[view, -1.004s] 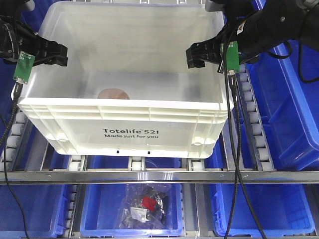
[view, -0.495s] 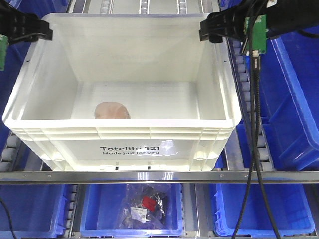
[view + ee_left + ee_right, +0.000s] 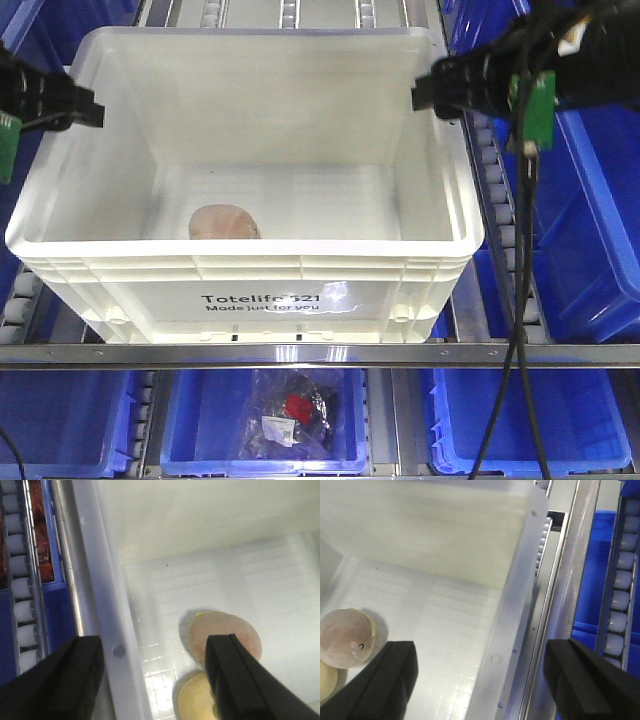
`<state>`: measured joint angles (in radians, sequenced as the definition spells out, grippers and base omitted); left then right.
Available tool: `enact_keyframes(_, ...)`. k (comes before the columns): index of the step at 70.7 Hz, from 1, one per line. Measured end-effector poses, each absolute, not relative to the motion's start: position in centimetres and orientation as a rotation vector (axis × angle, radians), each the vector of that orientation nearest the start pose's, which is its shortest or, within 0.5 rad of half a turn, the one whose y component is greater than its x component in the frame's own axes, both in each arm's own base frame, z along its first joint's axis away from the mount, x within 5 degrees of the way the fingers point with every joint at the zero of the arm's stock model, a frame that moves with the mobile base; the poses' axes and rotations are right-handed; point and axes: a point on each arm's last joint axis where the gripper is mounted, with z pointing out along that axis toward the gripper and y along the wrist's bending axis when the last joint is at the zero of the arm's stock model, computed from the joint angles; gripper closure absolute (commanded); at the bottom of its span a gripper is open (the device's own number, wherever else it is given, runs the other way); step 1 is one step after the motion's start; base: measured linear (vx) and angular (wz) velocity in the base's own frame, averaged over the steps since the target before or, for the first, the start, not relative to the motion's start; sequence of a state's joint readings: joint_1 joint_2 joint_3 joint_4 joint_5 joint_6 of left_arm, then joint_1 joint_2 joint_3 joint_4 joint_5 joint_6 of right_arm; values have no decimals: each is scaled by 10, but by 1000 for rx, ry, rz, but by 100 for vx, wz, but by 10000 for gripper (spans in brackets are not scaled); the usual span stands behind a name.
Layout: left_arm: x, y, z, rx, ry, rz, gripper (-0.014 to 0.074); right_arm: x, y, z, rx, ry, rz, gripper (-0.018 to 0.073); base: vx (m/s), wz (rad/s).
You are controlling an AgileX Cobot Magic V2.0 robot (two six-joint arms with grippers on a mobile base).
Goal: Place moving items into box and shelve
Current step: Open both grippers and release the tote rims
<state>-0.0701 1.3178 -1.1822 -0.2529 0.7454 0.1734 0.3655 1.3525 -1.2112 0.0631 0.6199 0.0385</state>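
Left claw (image 3: 150, 680) spread wide, its fingers straddling the left wall of the box (image 3: 250, 262); right claw (image 3: 480, 680) likewise spread across the right wall. Neither wall appears pinched. The moving item (image 3: 224, 222), a brownish-pink lump, lies on the box floor near the front wall. The box sits on the roller shelf (image 3: 300, 355) between blue bins (image 3: 590, 220). To leave it well shelved, both claws should lift clear of the rims and withdraw, so that the box stays in place on the rollers.
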Motion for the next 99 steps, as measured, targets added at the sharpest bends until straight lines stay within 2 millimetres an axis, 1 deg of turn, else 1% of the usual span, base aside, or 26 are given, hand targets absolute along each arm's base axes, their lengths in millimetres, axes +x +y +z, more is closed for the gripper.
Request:
enact_keyframes(1, 278, -35, 353, 145, 2326, -239, 40, 275, 109, 356, -329, 2233, 286, 2, 0, 0)
enact_keyframes(8, 256, -32, 355, 126, 2247, -227, 40, 256, 101, 357, -315, 2161, 296, 2, 0, 0)
enact_keyframes(12, 244, -30, 349, 117, 2228, -222, 40, 247, 97, 358, -311, 2120, 300, 2, 0, 0)
enact_keyframes(13, 241, -30, 350, 115, 2214, -220, 40, 243, 96, 359, -309, 2105, 302, 2, 0, 0)
enact_keyframes(18, 223, -28, 341, 107, 2196, -214, 40, 230, 91, 357, -313, 2058, 300, 2, 0, 0)
enact_keyframes(19, 219, -28, 336, 105, 2202, -214, 40, 228, 90, 357, -316, 2048, 299, 2, 0, 0)
enact_keyframes(22, 206, -27, 328, 102, 2194, -210, 40, 216, 85, 357, -325, 2008, 293, 2, 0, 0)
enact_keyframes(25, 194, -25, 322, 101, 2187, -207, 40, 207, 81, 352, -334, 1989, 287, 2, 0, 0)
enact_keyframes(26, 186, -25, 321, 101, 2173, -206, 40, 204, 80, 352, -335, 1977, 286, 2, 0, 0)
enact_keyframes(31, 164, -23, 311, 101, 2155, -204, 40, 183, 72, 348, -350, 1923, 275, 2, 0, 0)
enact_keyframes(39, 124, -20, 300, 106, 2070, -200, 41, 152, 60, 335, -372, 1872, 258, 2, 0, 0)
enact_keyframes(43, 105, -19, 296, 118, 2024, -195, 41, 133, 53, 327, -374, 1842, 256, 2, 0, 0)
enact_keyframes(44, 62, -17, 288, 147, 1905, -194, 41, 92, 37, 304, -364, 1757, 260, 2, 0, 0)
enact_keyframes(48, 49, -16, 290, 150, 1833, -190, 41, 81, 33, 293, -364, 1733, 259, 2, 0, 0)
enact_keyframes(54, 37, -16, 290, 155, 1773, -187, 41, 69, 28, 278, -360, 1702, 259, 2, 0, 0)
enact_keyframes(58, 34, -16, 287, 157, 1765, -187, 41, 65, 26, 276, -353, 1663, 259, 2, 0, 0)
enact_keyframes(66, 35, -16, 283, 157, 1770, -185, 41, 63, 25, 277, -341, 1610, 261, 2, 0, 0)
enact_keyframes(80, 39, -15, 277, 144, 1758, -180, 41, 65, 26, 275, -344, 1625, 260, 2, 0, 0)
enact_keyframes(95, 40, -15, 276, 142, 1756, -180, 41, 65, 26, 274, -345, 1636, 262, 2, 0, 0)
enact_keyframes(99, 40, -15, 276, 142, 1756, -180, 55, 65, 26, 274, -345, 1637, 262, 19, 0, 0)
